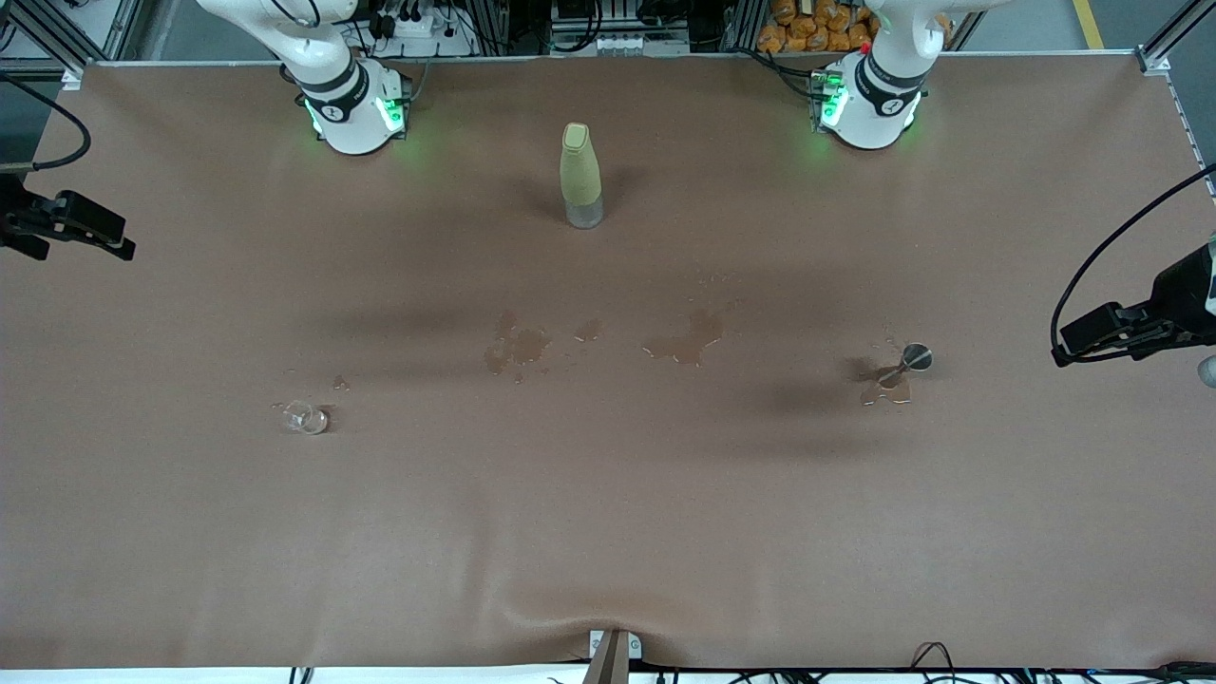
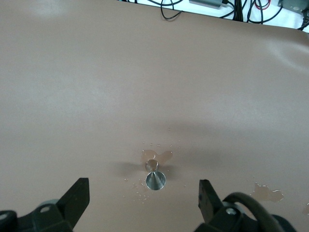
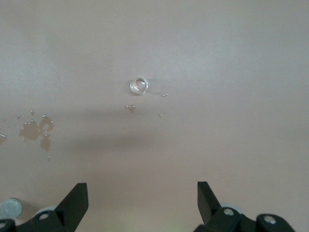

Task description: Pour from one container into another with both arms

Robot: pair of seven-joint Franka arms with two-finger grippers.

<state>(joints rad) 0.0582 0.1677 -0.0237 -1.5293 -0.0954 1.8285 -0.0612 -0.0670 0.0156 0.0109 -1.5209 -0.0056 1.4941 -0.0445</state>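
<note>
The right arm [image 1: 351, 104] rose from its base at the back of the brown-covered table [image 1: 608, 532]. Its right gripper [image 1: 66, 223] hung over the table's edge at that arm's end, fingers [image 3: 72, 203] spread wide with nothing between them. A small clear glass [image 1: 306, 418] stood on the cloth toward the right arm's end, on the side nearer the front camera, with a few drops just beside it. Near the middle of the table, close to the line of the arms' bases, stood an upright bottle [image 1: 581, 176] with a pale yellow-green sleeve and a clear bottom. Nearer the front camera than the bottle lay two wet patches, one darker blotch [image 1: 518, 347] and a second one [image 1: 686, 342] toward the left arm's end. Farther toward that end, a small metal funnel-shaped piece [image 1: 902, 366] sat in a little puddle [image 1: 885, 391]. It was upright. The left arm [image 1: 869, 104] stood at its base, and the left gripper [image 1: 1107, 332] hovered over the cloth at that arm's end, its fingers [image 2: 77, 193] also wide apart and empty. Both containers were well apart from either gripper.
</note>
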